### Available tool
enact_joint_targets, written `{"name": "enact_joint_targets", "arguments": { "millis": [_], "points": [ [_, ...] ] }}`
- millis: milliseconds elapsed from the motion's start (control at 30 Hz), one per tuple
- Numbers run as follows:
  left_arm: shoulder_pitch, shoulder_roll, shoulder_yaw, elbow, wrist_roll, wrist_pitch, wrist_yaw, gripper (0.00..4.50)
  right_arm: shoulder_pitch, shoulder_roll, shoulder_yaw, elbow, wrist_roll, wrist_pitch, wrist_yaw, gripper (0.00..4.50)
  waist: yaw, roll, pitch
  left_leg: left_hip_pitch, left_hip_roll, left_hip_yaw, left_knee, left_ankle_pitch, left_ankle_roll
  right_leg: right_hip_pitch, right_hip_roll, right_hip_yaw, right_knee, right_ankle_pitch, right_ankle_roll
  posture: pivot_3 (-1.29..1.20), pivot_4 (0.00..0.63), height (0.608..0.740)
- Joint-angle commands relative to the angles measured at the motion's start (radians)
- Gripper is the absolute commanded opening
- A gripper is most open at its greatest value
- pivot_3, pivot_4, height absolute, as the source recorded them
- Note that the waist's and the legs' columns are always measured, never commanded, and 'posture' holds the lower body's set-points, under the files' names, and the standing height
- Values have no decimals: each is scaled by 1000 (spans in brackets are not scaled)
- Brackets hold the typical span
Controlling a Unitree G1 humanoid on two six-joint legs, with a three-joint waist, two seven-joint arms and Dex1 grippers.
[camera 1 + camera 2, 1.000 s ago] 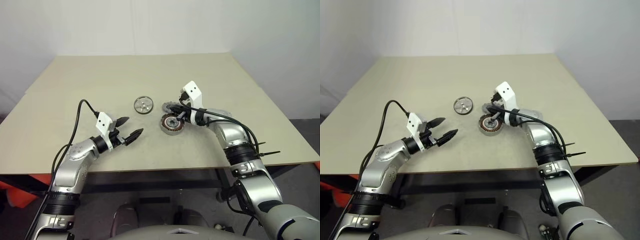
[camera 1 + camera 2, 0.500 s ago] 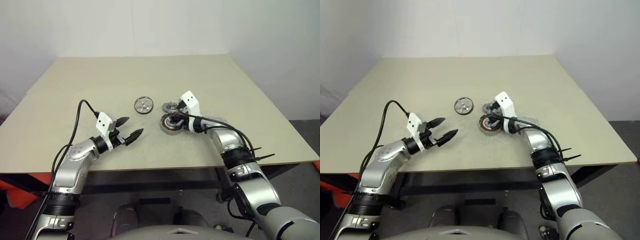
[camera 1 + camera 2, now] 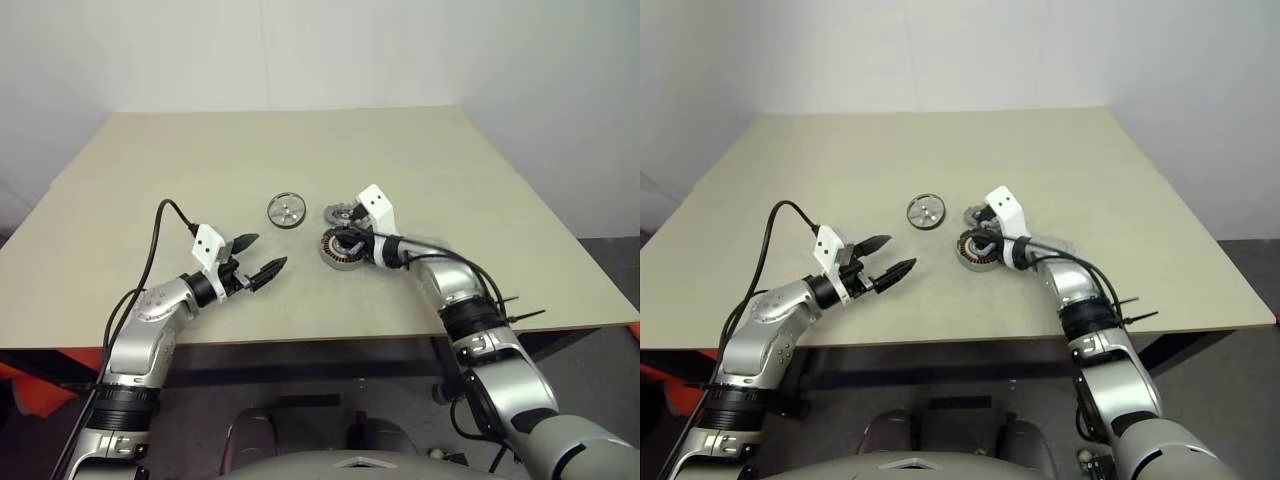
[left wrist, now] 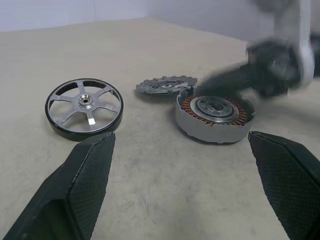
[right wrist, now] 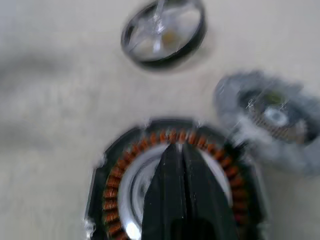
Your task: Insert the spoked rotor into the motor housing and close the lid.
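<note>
Right fingers (image 5: 176, 180) lowered, together | left fingers (image 4: 90, 165) apart | motor housing (image 4: 214, 114) copper-wound

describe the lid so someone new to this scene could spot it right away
Near the middle of the beige table lie three round parts. The lid is the flat dark grey disc just behind the copper-wound motor housing. Its notched, gear-like rim sets it apart from the spoked rotor.

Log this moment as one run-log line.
rotor on table, not inserted | lid beside housing | right end effector shut over housing | left end effector open
</note>
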Motion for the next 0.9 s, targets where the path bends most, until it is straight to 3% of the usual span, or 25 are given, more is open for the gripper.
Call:
{"name": "enact_joint_targets", "arguments": {
  "millis": [33, 167, 367, 567, 733, 900],
  "points": [
    [-11, 6, 16, -39, -13, -12, 6, 4500, 8, 5, 1, 52, -23, 16, -32, 55, -1, -1, 0, 4, 0, 0, 0, -1, 1, 3, 0, 0, 0, 0, 0, 0, 0, 740],
    [-13, 8, 16, -32, -11, -13, 5, 4500, -65, -6, -57, 47, 12, -9, -39, 55, 1, 0, 0, 12, 0, 0, 0, -1, 2, 11, 0, 0, 0, -4, 8, 0, 0, 740],
    [-15, 5, 14, -29, -11, -13, 7, 4500, -94, -29, -83, -60, 41, 10, -13, 55, 0, 0, 1, 10, 0, -1, -1, -1, 1, 9, 0, 0, 0, -4, 7, 0, 0, 740],
    [-14, 5, 13, -31, -11, -12, 8, 4500, -33, -21, -58, -144, 40, 67, -5, 55, 1, 0, 1, 4, 0, 1, -6, 0, -1, 1, 0, 0, -1, -1, 0, 0, 0, 740],
    [-11, 3, 12, -37, -11, -11, 13, 4500, 72, 14, 33, -42, -32, 67, -30, 55, -1, 0, 0, -1, 0, 1, -5, 0, -1, -2, 0, 0, -2, -1, 0, 0, 0, 740],
    [-13, 8, 19, -32, -13, -13, 13, 4500, 15, 16, -25, -32, -2, 53, -65, 55, -1, -1, -1, 15, 0, 2, -5, -1, 1, 11, 0, 1, -2, -6, 8, 0, 0, 740]
  ]
}}
